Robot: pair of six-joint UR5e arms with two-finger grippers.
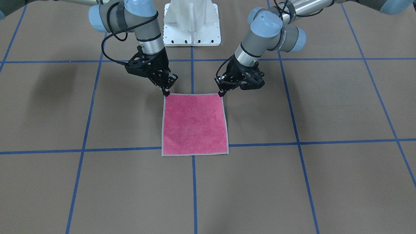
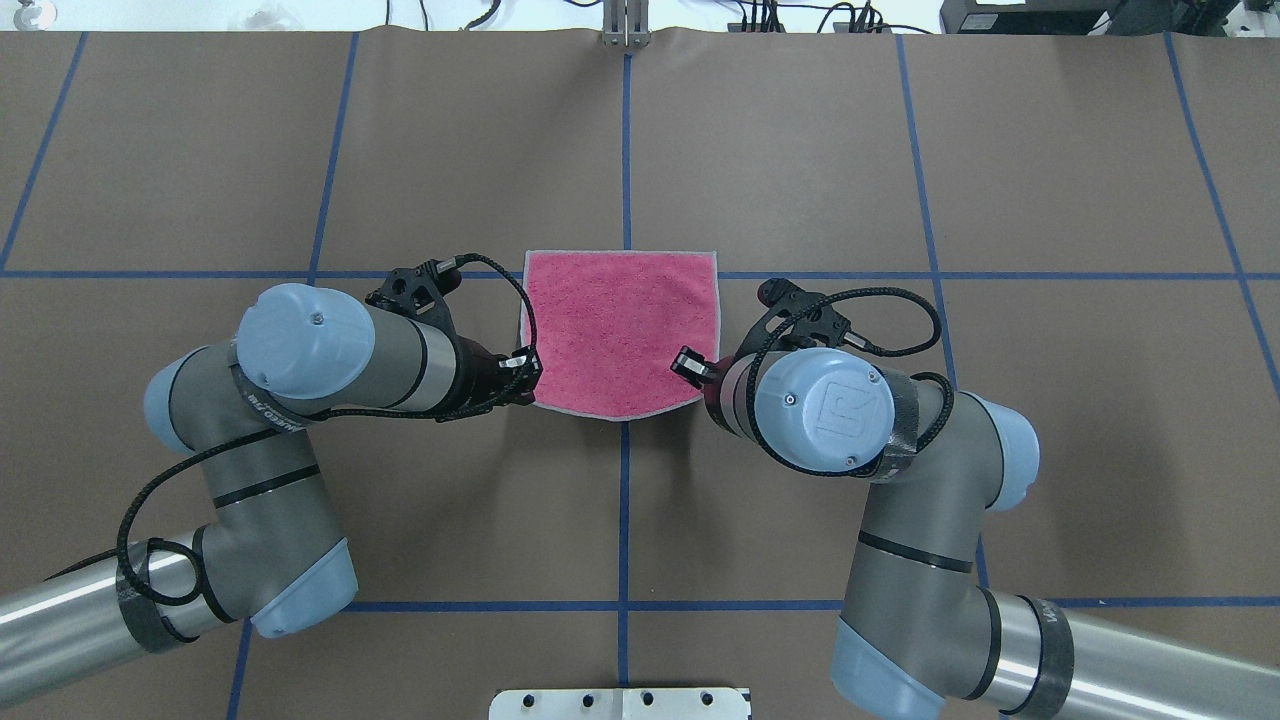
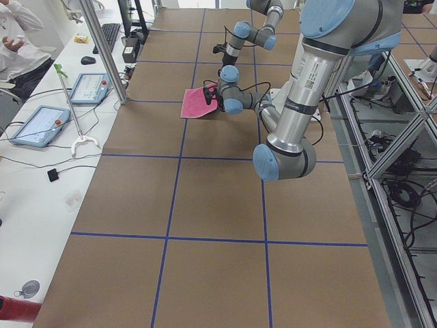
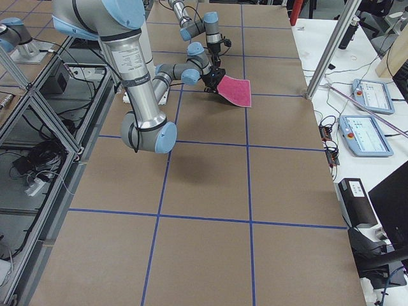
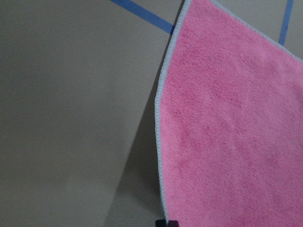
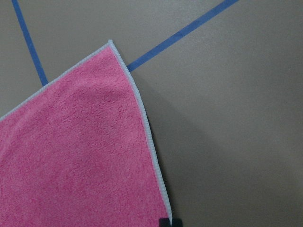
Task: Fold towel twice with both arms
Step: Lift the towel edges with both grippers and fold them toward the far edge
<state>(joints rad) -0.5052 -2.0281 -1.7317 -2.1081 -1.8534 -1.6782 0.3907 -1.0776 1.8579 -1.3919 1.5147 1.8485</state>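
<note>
Nearest the robot, the left tool (image 1: 221,94) and the right tool (image 1: 167,93) are each clamped on a near corner of the towel (image 1: 194,125), holding those corners up off the tabletop (image 1: 292,182). The pink face slopes down to its far edge, which lies on the tabletop. A clean fold probably needs both corners carried forward level and together, then laid squarely onto the far corners.

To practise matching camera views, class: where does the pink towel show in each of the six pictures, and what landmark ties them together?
Front-facing: pink towel, centre.
Overhead: centre, slightly above the middle.
Exterior left: upper middle.
Exterior right: upper middle.
Left wrist: fills the right side.
Right wrist: fills the lower left.
Shared landmark: the blue tape line running under it.
</note>
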